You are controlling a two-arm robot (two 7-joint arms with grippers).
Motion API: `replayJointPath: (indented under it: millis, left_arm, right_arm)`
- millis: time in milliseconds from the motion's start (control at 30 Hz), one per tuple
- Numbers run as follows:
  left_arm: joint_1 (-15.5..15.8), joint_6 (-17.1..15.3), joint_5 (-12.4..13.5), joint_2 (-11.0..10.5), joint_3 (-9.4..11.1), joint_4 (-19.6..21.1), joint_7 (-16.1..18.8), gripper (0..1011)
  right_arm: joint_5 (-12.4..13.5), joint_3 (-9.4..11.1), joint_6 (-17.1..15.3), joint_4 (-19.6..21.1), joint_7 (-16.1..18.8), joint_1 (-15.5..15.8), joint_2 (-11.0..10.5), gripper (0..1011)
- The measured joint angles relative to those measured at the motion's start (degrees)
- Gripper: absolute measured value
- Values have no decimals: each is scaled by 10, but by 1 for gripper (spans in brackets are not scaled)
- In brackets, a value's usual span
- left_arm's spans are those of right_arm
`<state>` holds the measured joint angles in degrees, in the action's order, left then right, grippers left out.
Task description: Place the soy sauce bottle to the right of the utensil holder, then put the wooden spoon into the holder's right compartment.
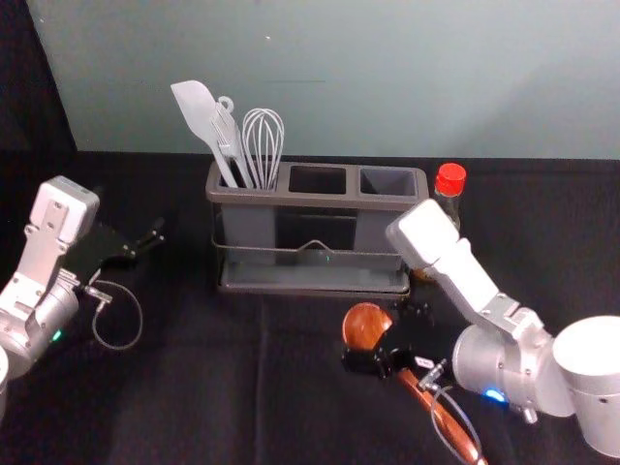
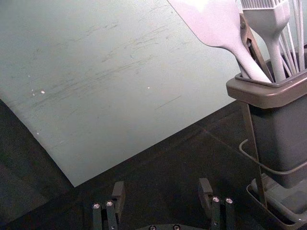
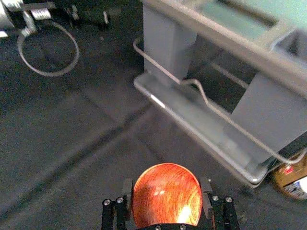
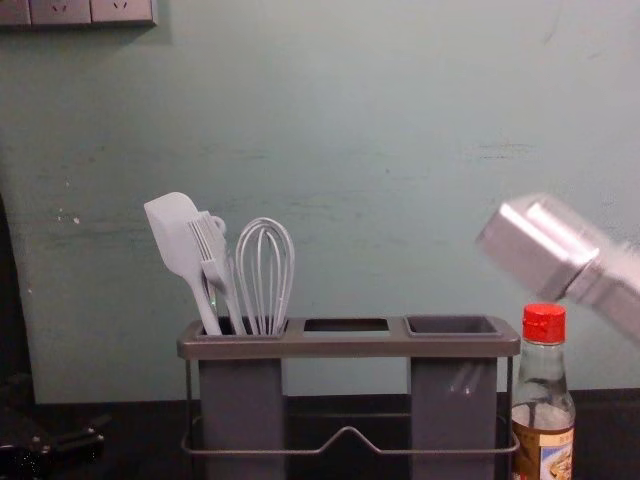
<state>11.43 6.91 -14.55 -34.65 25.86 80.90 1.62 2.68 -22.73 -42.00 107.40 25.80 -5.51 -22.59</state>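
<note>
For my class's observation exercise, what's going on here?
The robot's right gripper is at the wooden spoon, in front of the utensil holder; whether it has a grip is unclear. The soy sauce bottle stands to the holder's right, and the right compartment holds no utensil. The left gripper hangs open to the holder's left.

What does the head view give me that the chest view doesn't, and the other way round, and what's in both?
Head view's side: the wooden spoon, bowl toward the holder, with the right hand at it.

Chest view's side: the wall sockets at the upper left.

Shared: the holder, its left compartment holding the spatula, brush and whisk; the red-capped soy sauce bottle to its right; and the left hand off to its left.
</note>
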Motion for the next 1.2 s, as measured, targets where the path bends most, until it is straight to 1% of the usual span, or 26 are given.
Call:
replayJointPath:
  millis: [133, 200, 233, 333, 367, 433, 467, 533, 567, 633, 667, 767, 1200]
  left_arm:
    - [0, 0, 0, 0, 0, 0, 0, 1005]
    - [0, 0, 0, 0, 0, 0, 0, 1005]
    - [0, 0, 0, 0, 0, 0, 0, 1005]
    - [0, 0, 0, 0, 0, 0, 0, 1005]
    - [0, 0, 0, 0, 0, 0, 0, 1005]
    - [0, 0, 0, 0, 0, 0, 0, 1005]
    - [0, 0, 0, 0, 0, 0, 0, 1005]
    - [0, 0, 0, 0, 0, 0, 0, 1005]
    - [0, 0, 0, 0, 0, 0, 0, 1005]
    - [0, 0, 0, 0, 0, 0, 0, 1005]
    - [0, 0, 0, 0, 0, 0, 0, 1005]
    - [0, 0, 0, 0, 0, 0, 0, 1005]
    - [0, 0, 0, 0, 0, 0, 0, 1005]
  right_arm:
    - [10, 15, 29, 20, 0, 16, -5, 839]
    - [19, 25, 57, 34, 0, 30, -10, 838]
    - [25, 31, 79, 41, 0, 39, -14, 838]
    - [36, 44, 120, 50, -2, 57, -18, 839]
    - [44, 52, 150, 55, -5, 70, -20, 839]
    - [50, 59, 176, 57, -6, 80, -21, 839]
    - [58, 66, 208, 57, -8, 90, -23, 839]
    - [67, 73, 238, 57, -7, 99, -24, 840]
    - [77, 79, 265, 54, -6, 106, -25, 840]
    - [86, 85, 288, 51, -4, 112, -25, 839]
    - [94, 88, 305, 48, -1, 116, -26, 839]
    - [104, 92, 322, 42, 0, 119, -27, 839]
    - [101, 90, 315, 45, 0, 118, -27, 840]
